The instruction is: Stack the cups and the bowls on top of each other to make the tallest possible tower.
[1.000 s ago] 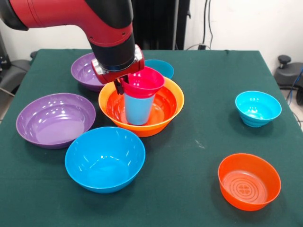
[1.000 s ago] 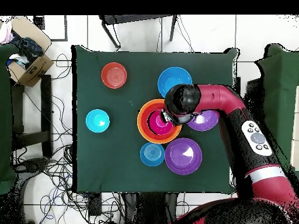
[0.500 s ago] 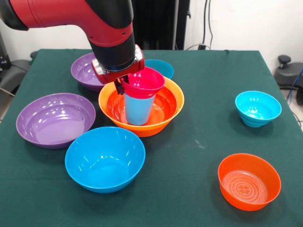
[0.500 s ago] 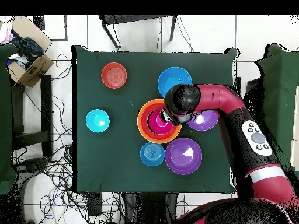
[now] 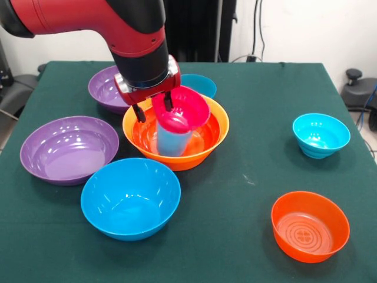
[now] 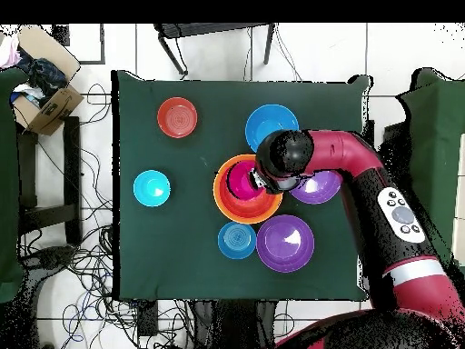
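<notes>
The large orange bowl [image 5: 207,141] sits mid-table and shows in the overhead view too [image 6: 224,202]. The light blue cup [image 5: 172,140] stands upright inside it. The magenta bowl [image 5: 187,109] rests on the cup, tilted towards the camera; from above it sits inside the orange bowl [image 6: 240,183]. My gripper [image 5: 154,108] is open. One finger stands outside the magenta bowl's left rim and the other just inside it. In the overhead view the arm's wrist [image 6: 282,156] hides the gripper.
Around the orange bowl stand a purple bowl [image 5: 69,148] at the left, a second purple bowl [image 5: 105,88] behind the arm, a large blue bowl [image 5: 131,197] in front and a small cyan bowl [image 5: 201,84] behind. A cyan bowl [image 5: 321,134] and a red-orange bowl [image 5: 310,225] stand at the right.
My gripper's fingers have spread apart and let go of the magenta bowl's rim. The bowl has tipped from level to tilted on the cup.
</notes>
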